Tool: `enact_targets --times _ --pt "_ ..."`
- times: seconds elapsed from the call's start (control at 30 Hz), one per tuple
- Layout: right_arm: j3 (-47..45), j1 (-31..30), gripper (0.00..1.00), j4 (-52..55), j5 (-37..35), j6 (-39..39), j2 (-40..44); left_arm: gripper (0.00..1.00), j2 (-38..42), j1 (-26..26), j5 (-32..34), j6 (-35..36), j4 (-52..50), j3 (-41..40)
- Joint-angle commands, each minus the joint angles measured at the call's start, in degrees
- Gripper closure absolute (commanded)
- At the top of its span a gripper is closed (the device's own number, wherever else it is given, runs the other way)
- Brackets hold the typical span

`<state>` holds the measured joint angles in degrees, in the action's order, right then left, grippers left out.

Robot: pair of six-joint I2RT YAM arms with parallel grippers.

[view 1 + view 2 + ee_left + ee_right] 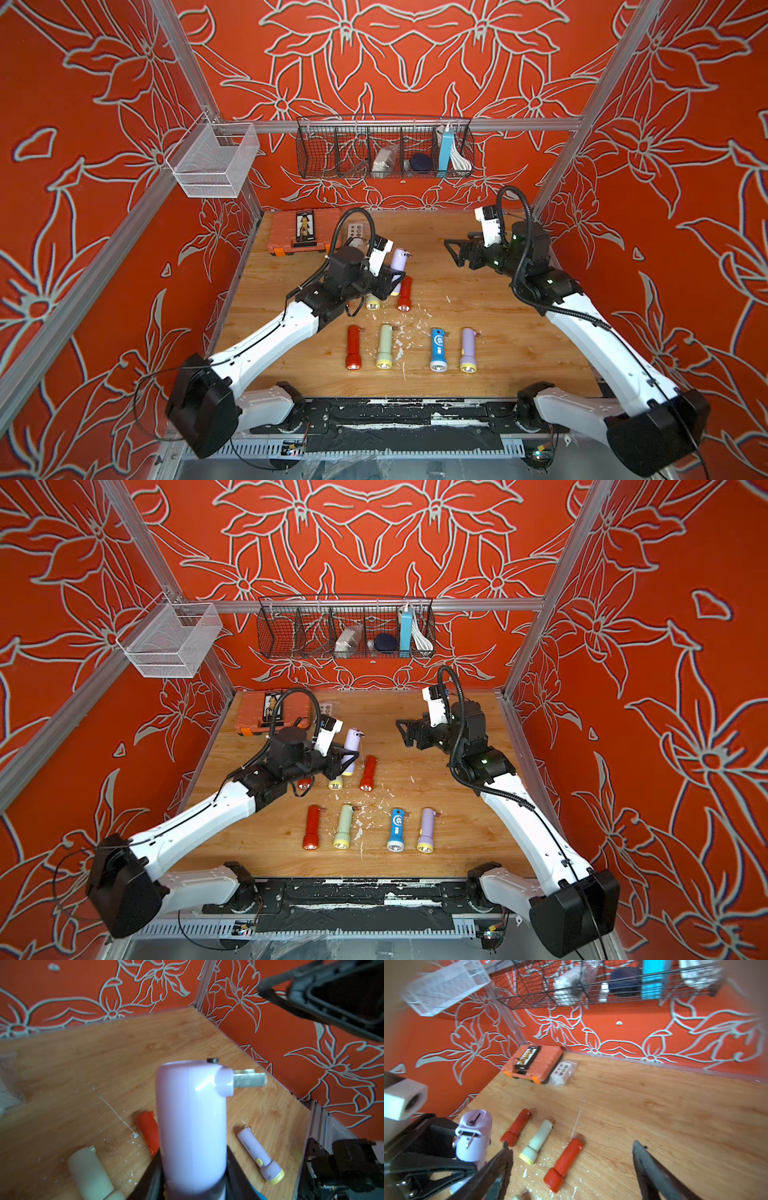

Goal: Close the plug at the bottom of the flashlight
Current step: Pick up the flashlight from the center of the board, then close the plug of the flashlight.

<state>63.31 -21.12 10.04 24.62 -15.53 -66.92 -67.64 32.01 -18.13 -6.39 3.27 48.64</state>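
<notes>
Flashlight (398,261), lilac, is up off the table (498,332) at left-centre in both top views. It is clamped low on its body by L gripper (392,277), tail end pointing away from the gripper. Plug (409,254) sticks out sideways at the tail, toward R gripper (453,252). R gripper hangs in the air well apart to the right, jaws spread, nothing in them, aimed at the flashlight. Row of 4 spares (437,349) lies near the table's front, w/ more partly under L arm (270,332). L wrist view: flashlight body fills the centre btwn two black fingers (152,1169) pressing its sides. The plug's 2 metal prongs (249,1080) stand out at a right angle from the tail, not folded in. R wrist view: R fingers wide apart & empty, only table and a few spares seen btwn them. Flashlight shows beyond one finger, gripped by L gripper, prongs out.
</notes>
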Motion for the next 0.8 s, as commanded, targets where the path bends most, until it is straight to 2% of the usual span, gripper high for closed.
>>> enact_targets --times 0.0,0.13,0.27,0.53,0.77 --pt "2.85 0.21 0.08 -3.14 16.14 1.44 -2.27 1.0 3.85 -2.19 -6.04 8.33 10.7 -3.63" --pt "4.9 0.12 0.09 -7.2 29.3 -0.14 -5.08 1.0 7.47 -3.61 -10.59 12.78 11.6 -6.39" --pt "6.61 -0.35 0.1 -9.36 39.14 -0.67 -6.81 1.0 10.45 -5.38 -14.65 14.26 18.1 -11.17" --pt "10.12 -5.67 0.13 -6.51 43.71 3.82 -10.22 1.0 13.52 -7.05 -19.72 13.47 24.86 -15.34" --pt "14.6 -9.75 0.17 -1.27 44.98 8.2 -14.58 1.0 14.02 -7.13 -22.34 12.82 25.54 -15.31"
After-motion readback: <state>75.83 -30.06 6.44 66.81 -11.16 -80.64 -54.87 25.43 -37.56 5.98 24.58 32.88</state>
